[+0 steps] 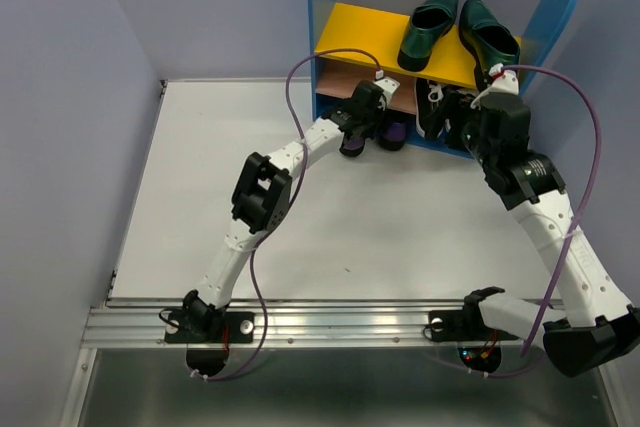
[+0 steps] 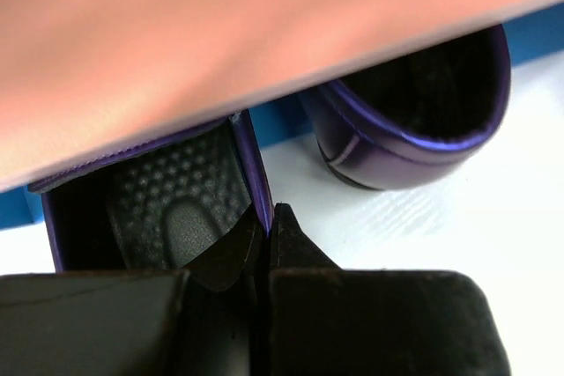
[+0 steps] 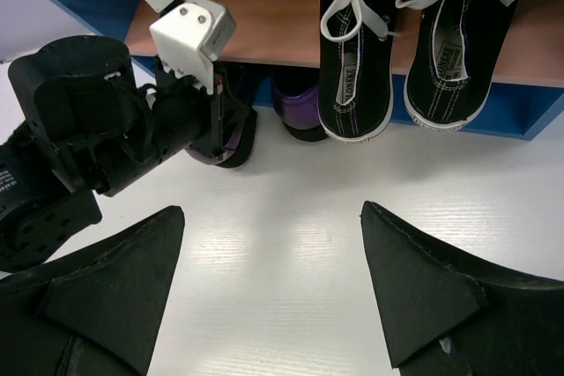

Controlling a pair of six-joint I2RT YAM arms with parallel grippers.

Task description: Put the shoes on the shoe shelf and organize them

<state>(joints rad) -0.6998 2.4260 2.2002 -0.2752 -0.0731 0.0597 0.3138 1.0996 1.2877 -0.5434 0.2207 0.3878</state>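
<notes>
A purple shoe [image 2: 167,209] is being seated low in the shelf [image 1: 325,7], its rim pinched in the nearly shut left jaws. Release and a withdrawal toward 6 o'clock are called for, and the tan board [image 2: 220,33] is close overhead. Its mate [image 2: 414,129], at 2 o'clock, seems tucked in already. The right jaws are held wide and empty before the sneakers [image 3: 357,68].

On the shoe shelf [image 1: 558,2], the right half of the yellow upper board [image 1: 360,32] is taken by the green loafers [image 1: 430,25]; its left half lies bare. The right of the tan middle board [image 3: 264,33] is filled by the black sneakers [image 3: 357,68]. The low left opening is blocked by the purple shoes [image 3: 295,112] and the left gripper [image 2: 270,217]. Open table [image 1: 400,227] is seen before the shelf.
</notes>
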